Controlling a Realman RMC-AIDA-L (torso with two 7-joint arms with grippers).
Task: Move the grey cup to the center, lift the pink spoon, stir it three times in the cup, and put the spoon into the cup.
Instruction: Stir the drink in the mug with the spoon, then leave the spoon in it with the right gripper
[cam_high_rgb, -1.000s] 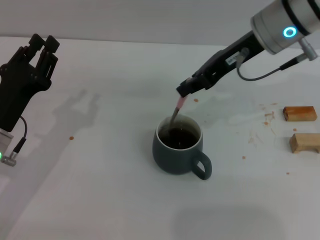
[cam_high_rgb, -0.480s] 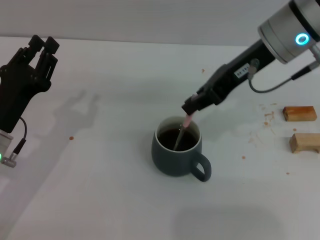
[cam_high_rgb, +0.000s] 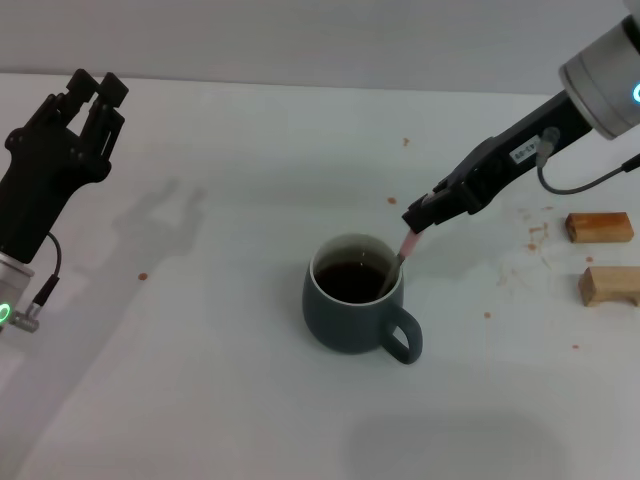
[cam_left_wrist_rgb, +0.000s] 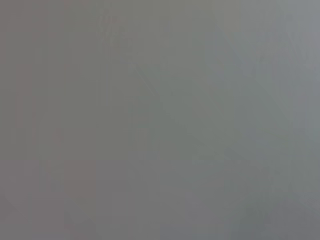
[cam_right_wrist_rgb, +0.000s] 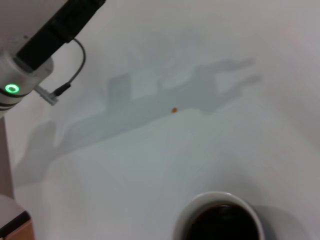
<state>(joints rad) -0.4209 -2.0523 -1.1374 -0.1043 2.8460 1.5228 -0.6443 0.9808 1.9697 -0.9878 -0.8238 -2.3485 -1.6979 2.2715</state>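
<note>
The grey cup (cam_high_rgb: 355, 305) stands mid-table with dark brown liquid inside and its loop handle toward the front right. The cup (cam_right_wrist_rgb: 220, 220) also shows in the right wrist view. My right gripper (cam_high_rgb: 416, 221) reaches in from the upper right, just above the cup's right rim, shut on the pink spoon (cam_high_rgb: 404, 247). The spoon slants down over the rim, its lower end dipped in the liquid at the right side. My left gripper (cam_high_rgb: 88, 98) is raised at the far left, away from the cup, its fingers part open.
Two tan wooden blocks (cam_high_rgb: 600, 227) (cam_high_rgb: 610, 285) lie at the right edge. Small brown drips (cam_high_rgb: 144, 275) dot the white table (cam_high_rgb: 200, 380). The left arm (cam_right_wrist_rgb: 35, 50) shows in the right wrist view. The left wrist view is a plain grey blur.
My right gripper has swung rightward with the spoon, carrying it from the cup's left back rim across the liquid to the right rim. The left gripper has shifted very slightly.
</note>
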